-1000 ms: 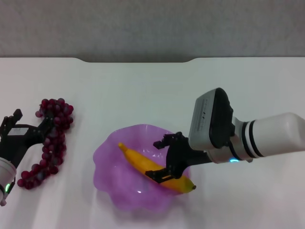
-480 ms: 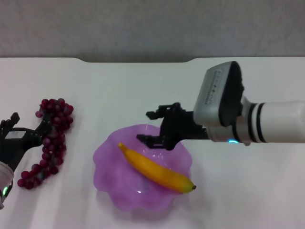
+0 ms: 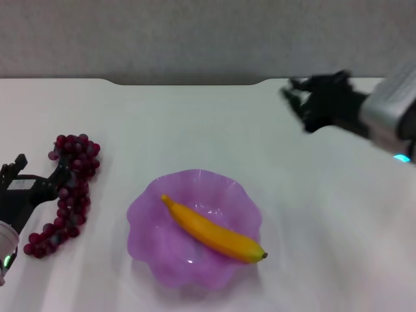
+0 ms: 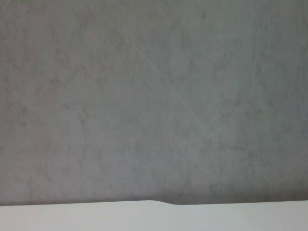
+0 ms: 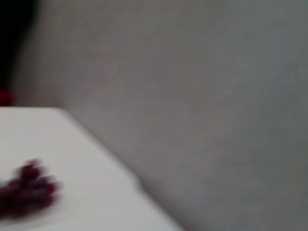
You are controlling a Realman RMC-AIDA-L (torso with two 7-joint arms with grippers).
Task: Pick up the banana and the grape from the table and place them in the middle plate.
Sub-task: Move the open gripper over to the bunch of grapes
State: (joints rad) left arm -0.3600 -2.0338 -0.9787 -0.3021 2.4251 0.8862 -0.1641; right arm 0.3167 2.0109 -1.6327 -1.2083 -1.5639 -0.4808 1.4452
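Note:
The banana lies in the purple scalloped middle plate at the front centre of the white table. The bunch of dark red grapes lies on the table to the plate's left, and shows blurred in the right wrist view. My left gripper is open and well above the bunch. My right gripper is half open, empty and blurred, high at the far right, well away from the plate.
The table's notched far edge runs along the back against a grey wall. The left wrist view shows only the wall and a strip of table edge.
My right gripper left the banana in the plate, rose and drew back fast to the far right. My left gripper stayed above the grapes, barely shifting.

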